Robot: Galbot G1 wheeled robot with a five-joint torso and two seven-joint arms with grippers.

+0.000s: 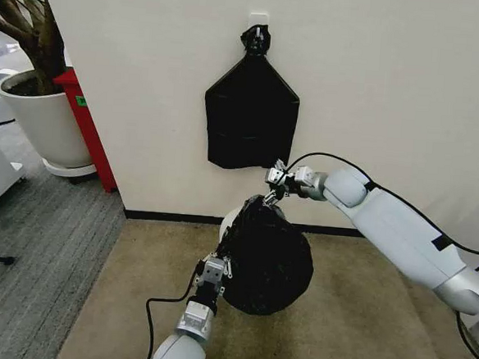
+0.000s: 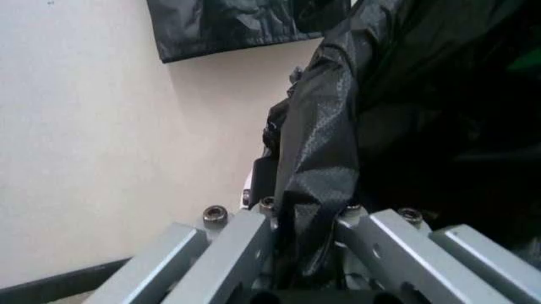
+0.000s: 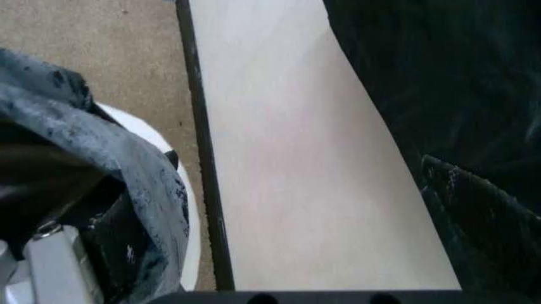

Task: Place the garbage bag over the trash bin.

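Garbage bag (image 1: 268, 260): draped over trash bin (image 1: 229, 222) at floor centre. Left gripper (image 1: 214, 270) clamped on hem at 8 o'clock; right gripper (image 1: 274, 182) open at top, 12 o'clock.

- The right arm's smooth silver-grey rounded shell (image 1: 400, 232) carries a small black rectangular marking and swells to a ball-shaped joint near the wrist.
- A thin black cable (image 1: 386, 194) loops along that arm from wrist to elbow.
- The right gripper (image 1: 275, 182) is a small bare-metal assembly.
- The left arm's silver-grey segmented wrist (image 1: 193, 320) ends in the left gripper (image 1: 215, 270), a boxy metal block.
- A black cable (image 1: 158, 305) curls beside it.
- Angular grey metal finger links (image 2: 228, 253) show round silver bearings at their pivots.
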